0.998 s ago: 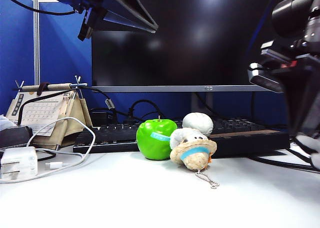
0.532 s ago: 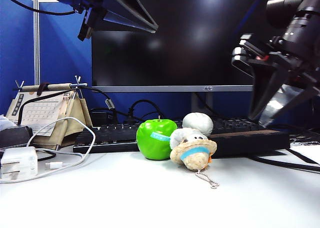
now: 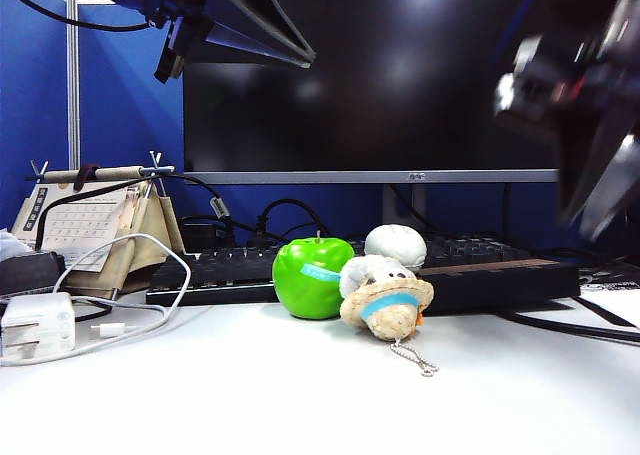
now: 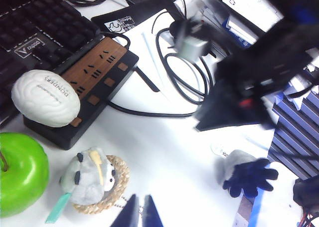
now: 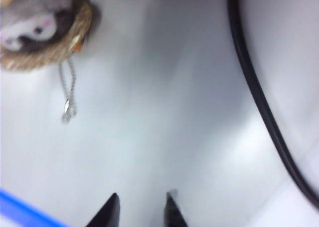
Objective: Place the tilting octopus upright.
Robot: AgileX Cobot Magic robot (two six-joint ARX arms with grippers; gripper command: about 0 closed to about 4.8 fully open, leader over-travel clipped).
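The tilting octopus, a light-grey plush with dark legs and a small keyring, lies on its side on the white table in the left wrist view. It is out of the exterior and right wrist views. My right gripper is open and empty over bare table. In the exterior view it hangs blurred at the right. In the left wrist view the right arm is a dark blur near the octopus, apart from it. My left gripper is shut and held high at the upper left.
A beige plush with a blue band and chain leans by a green apple. A white ball rests on a black power strip before a keyboard. A black cable crosses the table; a charger sits left.
My right gripper has lifted from low at the right edge and now swings, blurred, higher and back to the right. The left arm and the objects have not moved.
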